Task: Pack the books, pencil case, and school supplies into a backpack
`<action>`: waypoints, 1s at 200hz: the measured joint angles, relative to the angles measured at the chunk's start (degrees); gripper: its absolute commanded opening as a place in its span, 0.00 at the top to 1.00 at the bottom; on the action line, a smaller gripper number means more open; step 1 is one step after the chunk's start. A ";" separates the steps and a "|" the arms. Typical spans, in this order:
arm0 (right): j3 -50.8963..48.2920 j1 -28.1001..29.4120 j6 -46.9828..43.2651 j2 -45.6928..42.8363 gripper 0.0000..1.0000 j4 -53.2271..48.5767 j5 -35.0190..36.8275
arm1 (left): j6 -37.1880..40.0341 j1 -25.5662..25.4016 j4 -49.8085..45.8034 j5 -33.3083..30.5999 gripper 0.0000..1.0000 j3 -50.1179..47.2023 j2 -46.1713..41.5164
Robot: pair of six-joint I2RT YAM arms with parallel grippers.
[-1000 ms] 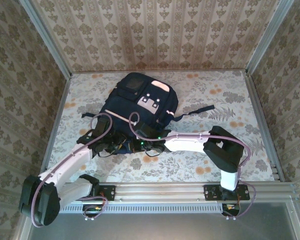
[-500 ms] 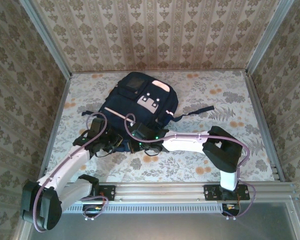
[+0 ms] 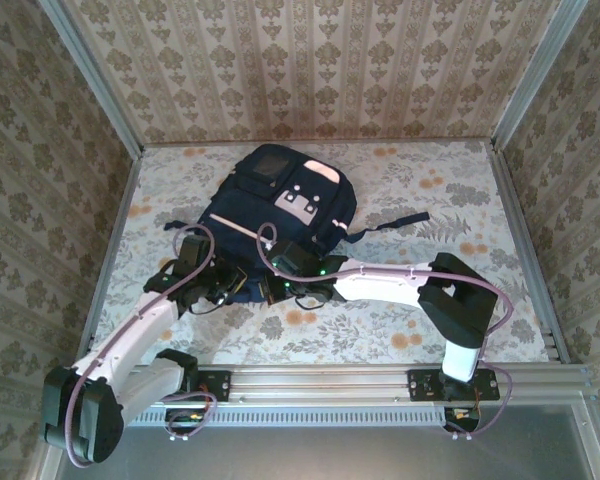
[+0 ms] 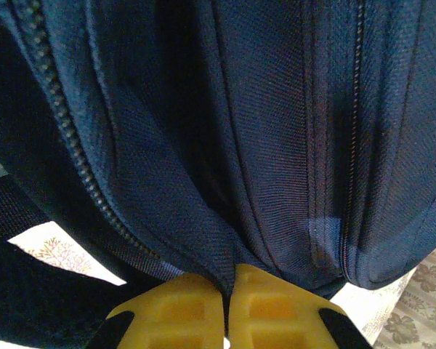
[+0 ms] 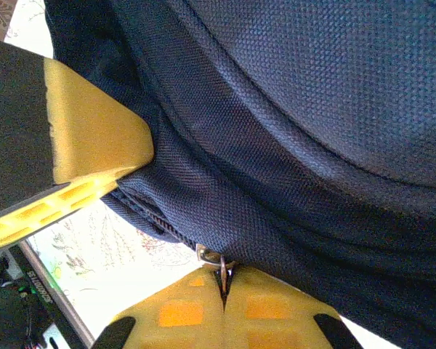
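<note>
The navy backpack (image 3: pixel 280 205) lies mid-way across the table (image 3: pixel 460 215), with open room to its right. My left claw (image 4: pixel 227 291) pinches a fold at its near edge. My right claw (image 5: pixel 223 287), just beside, clamps the zipper pull (image 5: pixel 219 263).

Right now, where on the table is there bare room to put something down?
The widest bare patch of table lies between the backpack and the right wall. A narrower strip runs along the left wall. It is crowded at the backpack's near edge, where the left pincer and right pincer clamp it.

Backpack (image 4: pixel 276 145) of matt, coarse-woven cloth
</note>
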 measured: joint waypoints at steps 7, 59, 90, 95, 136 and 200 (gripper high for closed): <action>0.66 0.00 -0.20 0.00 1.00 -1.16 0.04 | 0.13 -0.02 -0.17 0.00 0.96 0.13 0.00; -0.09 0.07 -2.34 -0.22 1.00 -1.73 1.92 | -0.15 -2.82 -0.50 -1.81 0.97 0.81 -0.24; -9.44 0.07 -1.77 -0.61 0.93 12.48 3.37 | -1.62 -6.29 -0.48 -4.72 0.98 0.81 0.55; -10.88 0.07 -1.66 -0.61 0.92 14.88 3.72 | -1.84 -6.93 -0.46 -5.18 0.98 0.83 0.66; -14.95 0.85 -1.75 -0.61 0.83 25.38 7.58 | -2.89 -9.22 -1.25 -8.17 0.97 2.56 0.79; -15.10 1.31 -1.46 -0.44 0.75 27.28 9.16 | -3.34 -9.53 -1.01 -9.16 0.97 2.84 0.76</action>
